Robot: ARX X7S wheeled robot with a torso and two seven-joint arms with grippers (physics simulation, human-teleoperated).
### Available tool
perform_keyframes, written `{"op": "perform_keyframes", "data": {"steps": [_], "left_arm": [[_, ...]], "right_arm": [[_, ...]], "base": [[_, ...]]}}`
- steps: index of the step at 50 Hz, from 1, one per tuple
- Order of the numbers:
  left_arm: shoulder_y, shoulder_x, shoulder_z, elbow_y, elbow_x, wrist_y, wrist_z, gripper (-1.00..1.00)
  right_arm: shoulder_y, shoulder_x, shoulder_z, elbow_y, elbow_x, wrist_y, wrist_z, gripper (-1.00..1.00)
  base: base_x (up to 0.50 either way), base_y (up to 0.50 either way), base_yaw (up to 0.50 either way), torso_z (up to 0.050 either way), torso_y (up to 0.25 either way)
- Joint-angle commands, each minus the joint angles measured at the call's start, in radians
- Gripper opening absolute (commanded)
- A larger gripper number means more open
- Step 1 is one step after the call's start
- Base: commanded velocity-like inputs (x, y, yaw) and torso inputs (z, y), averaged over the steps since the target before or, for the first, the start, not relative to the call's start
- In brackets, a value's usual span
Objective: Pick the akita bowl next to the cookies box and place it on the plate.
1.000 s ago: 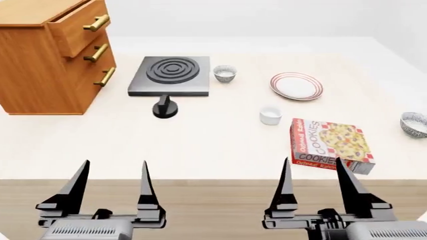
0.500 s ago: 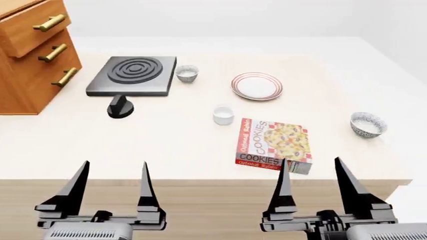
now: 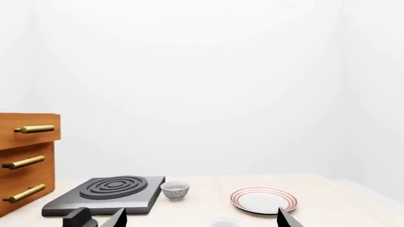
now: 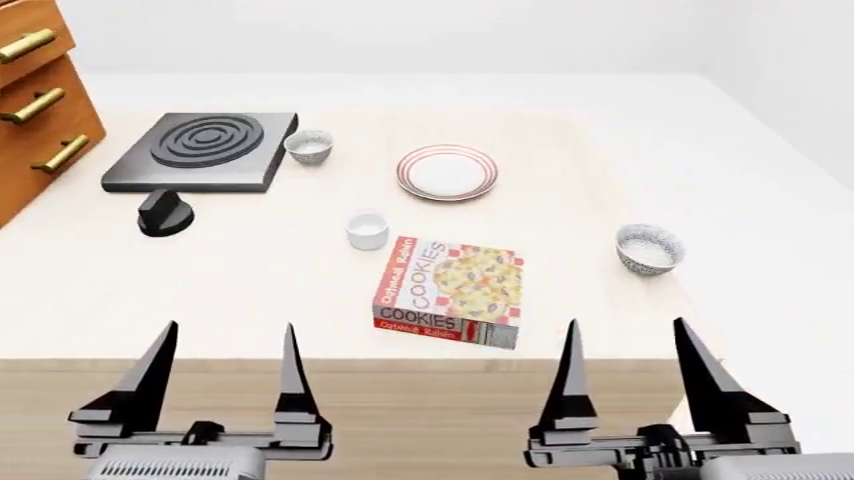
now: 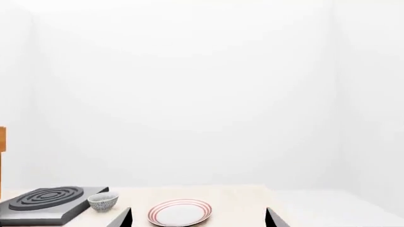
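Observation:
The akita bowl (image 4: 650, 248), speckled grey with a whitish inside, stands alone near the table's right edge, just right of the red cookies box (image 4: 447, 290). Farther back sits the red-ringed plate (image 4: 447, 172), also seen in the wrist views (image 3: 264, 199) (image 5: 180, 212). A second speckled bowl (image 4: 308, 146) stands by the stove. My left gripper (image 4: 227, 335) and right gripper (image 4: 627, 330) hang open and empty before the table's front edge, well short of everything. The bowl beside the box does not show in either wrist view.
A black stove (image 4: 203, 150) with a loose knob (image 4: 164, 213) lies at the back left, beside wooden drawers (image 4: 34, 100). A small white cup (image 4: 367, 230) stands between plate and box. The table ends just right of the bowl.
The head view has swung right: everything on the table slid left in the picture and the right-hand bowl moved from the frame's edge inward. Both grippers stay open, unmoved in the picture.

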State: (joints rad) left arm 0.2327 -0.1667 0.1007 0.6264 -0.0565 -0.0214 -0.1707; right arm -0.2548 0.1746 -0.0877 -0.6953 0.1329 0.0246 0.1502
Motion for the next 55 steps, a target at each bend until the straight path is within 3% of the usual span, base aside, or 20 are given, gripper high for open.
{"op": "perform_keyframes", "data": {"steps": [1, 46, 55], "left_arm": [[-0.01, -0.007, 0.007, 0.005, 0.0, -0.014, -0.017, 1.0], [-0.009, -0.04, 0.025, 0.005, -0.019, -0.008, -0.053, 1.0], [-0.013, -0.046, 0.027, -0.001, -0.024, -0.007, -0.059, 1.0]], "right_arm": [[0.002, 0.009, 0.008, 0.007, 0.026, -0.017, 0.009, 1.0], [0.006, 0.04, -0.016, 0.025, 0.056, -0.051, 0.027, 1.0], [0.018, 0.051, -0.019, -0.004, 0.073, -0.007, 0.037, 1.0]], "base": [[0.0, 0.0, 0.0, 0.0, 0.0], [0.48, 0.0, 0.0, 0.0, 0.0], [0.0, -0.19, 0.0, 0.0, 0.002]]}}
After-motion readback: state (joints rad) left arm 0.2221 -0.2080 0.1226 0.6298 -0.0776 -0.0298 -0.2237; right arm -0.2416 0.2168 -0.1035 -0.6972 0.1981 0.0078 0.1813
